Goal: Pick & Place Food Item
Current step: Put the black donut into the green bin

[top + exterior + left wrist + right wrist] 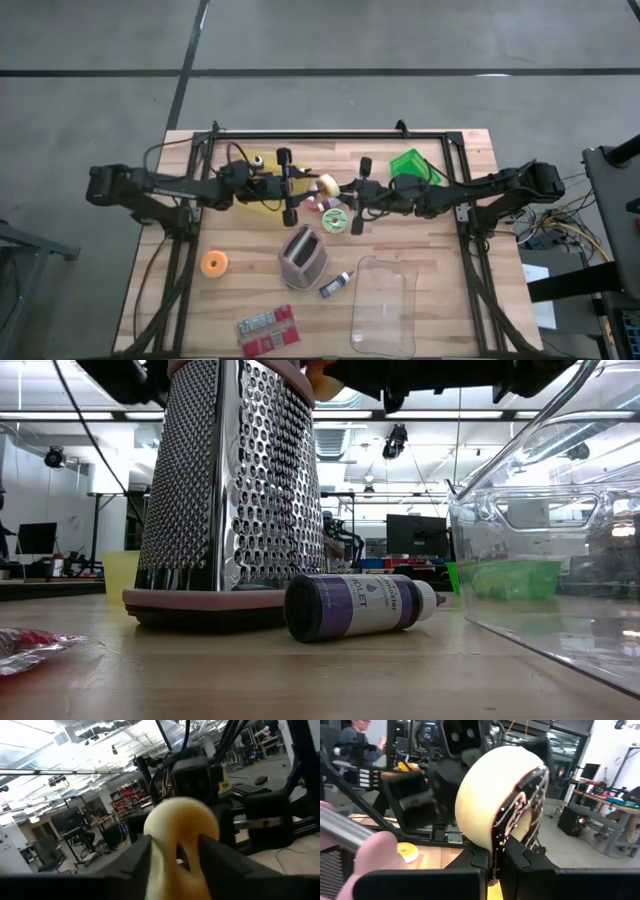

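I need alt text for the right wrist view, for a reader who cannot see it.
The right gripper is shut on a cream donut with dark chocolate icing, held up on edge. The left gripper faces it just behind. A pink grater handle and a yellow tape roll lie lower down.

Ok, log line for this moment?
phase: mid-air handover | right gripper: shut on donut edge | left gripper: at donut, opposite side | placement: not yet done

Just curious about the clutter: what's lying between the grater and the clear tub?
A small purple bottle, lying on its side; the high and low views both show it.
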{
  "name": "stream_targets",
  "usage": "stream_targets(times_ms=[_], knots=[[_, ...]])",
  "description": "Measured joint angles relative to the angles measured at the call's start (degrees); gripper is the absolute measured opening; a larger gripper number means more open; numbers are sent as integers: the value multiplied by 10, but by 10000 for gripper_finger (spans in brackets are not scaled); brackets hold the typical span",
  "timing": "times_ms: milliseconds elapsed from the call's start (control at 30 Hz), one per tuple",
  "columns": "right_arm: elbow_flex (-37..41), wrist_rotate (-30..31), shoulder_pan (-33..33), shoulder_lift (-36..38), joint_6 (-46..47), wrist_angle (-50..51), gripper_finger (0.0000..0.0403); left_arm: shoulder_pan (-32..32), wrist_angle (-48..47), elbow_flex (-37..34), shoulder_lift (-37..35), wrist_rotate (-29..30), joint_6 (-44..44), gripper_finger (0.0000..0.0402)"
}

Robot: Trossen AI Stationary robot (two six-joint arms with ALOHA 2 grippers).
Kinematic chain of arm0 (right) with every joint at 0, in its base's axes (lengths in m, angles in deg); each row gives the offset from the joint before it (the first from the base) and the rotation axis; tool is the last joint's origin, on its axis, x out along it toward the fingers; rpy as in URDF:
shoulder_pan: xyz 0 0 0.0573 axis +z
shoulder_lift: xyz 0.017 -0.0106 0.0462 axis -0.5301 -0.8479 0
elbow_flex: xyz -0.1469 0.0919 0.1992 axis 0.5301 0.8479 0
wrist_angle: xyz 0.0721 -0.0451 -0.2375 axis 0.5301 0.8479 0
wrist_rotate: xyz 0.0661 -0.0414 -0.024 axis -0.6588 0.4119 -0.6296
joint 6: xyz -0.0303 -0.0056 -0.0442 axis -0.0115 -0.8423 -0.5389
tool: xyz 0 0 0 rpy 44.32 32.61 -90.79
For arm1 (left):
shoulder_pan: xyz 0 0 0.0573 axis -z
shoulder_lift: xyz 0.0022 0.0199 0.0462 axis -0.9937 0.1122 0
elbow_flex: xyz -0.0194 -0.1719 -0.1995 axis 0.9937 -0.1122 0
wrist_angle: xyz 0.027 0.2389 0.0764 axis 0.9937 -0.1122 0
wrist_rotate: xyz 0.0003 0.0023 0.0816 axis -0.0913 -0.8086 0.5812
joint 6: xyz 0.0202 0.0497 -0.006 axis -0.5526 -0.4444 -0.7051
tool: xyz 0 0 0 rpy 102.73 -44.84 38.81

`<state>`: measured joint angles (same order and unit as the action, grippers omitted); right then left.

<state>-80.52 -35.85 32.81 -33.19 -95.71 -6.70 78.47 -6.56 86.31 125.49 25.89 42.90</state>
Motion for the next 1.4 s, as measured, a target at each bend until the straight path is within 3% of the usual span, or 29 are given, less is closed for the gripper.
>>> stream_targets(times_ms=[200,367,533,967,1400], knots=[[0,7,0,0,-2,2,8,0,-85,-1,-66,0,11,263],[0,44,-1,5,-13,27,8,0,-142,-2,-101,14,11,299],[0,95,-1,38,-14,96,8,0,-189,-2,-128,34,11,298],[17,244,1,165,73,406,9,0,-271,-2,-175,45,14,297],[19,302,-25,226,198,696,10,0,-299,-2,-194,45,26,296]])
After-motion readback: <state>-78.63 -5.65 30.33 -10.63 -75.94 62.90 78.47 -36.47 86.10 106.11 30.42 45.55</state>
